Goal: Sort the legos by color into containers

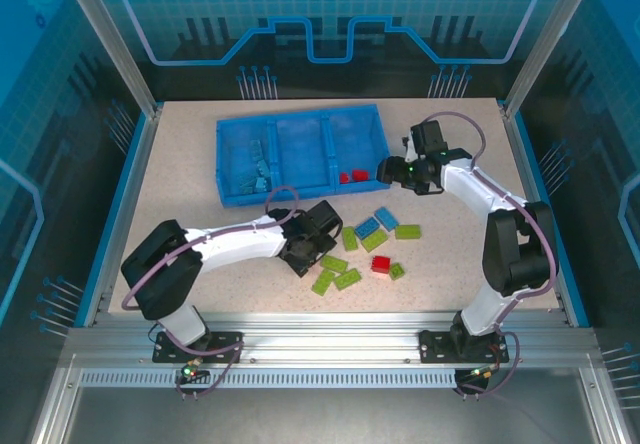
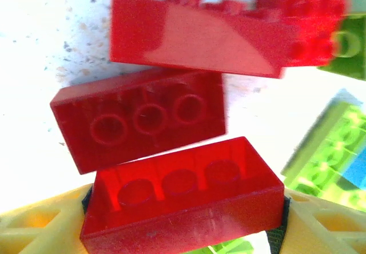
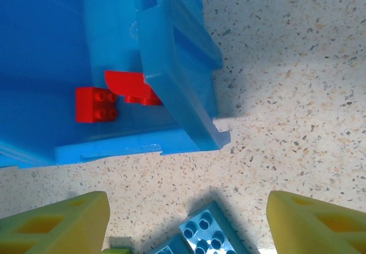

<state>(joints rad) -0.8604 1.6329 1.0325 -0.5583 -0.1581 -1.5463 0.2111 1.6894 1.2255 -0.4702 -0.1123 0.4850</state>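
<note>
The speckled beige tabletop (image 1: 180,194) carries a shallow bright-blue plastic tray (image 1: 300,154) with three side-by-side compartments, set toward the far side. Light-blue studded bricks (image 1: 255,172) lie in its left compartment and two small red bricks (image 3: 96,104) in the near corner of its right one. The right gripper (image 3: 189,225) hovers over the table just outside that corner. Its yellow fingers (image 3: 57,225) stand wide apart with nothing between them, and a loose light-blue brick (image 3: 206,234) lies on the table below the gap. The left gripper (image 2: 183,222) sits low in the loose pile of lime-green, light-blue and red bricks (image 1: 348,238) in front of the tray. Its jaws are clamped on the ends of a red rectangular brick (image 2: 183,199), whose hollow underside faces the wrist camera. Two more red bricks (image 2: 143,122) lie just beyond it, with lime-green ones (image 2: 329,145) to one side.
</note>
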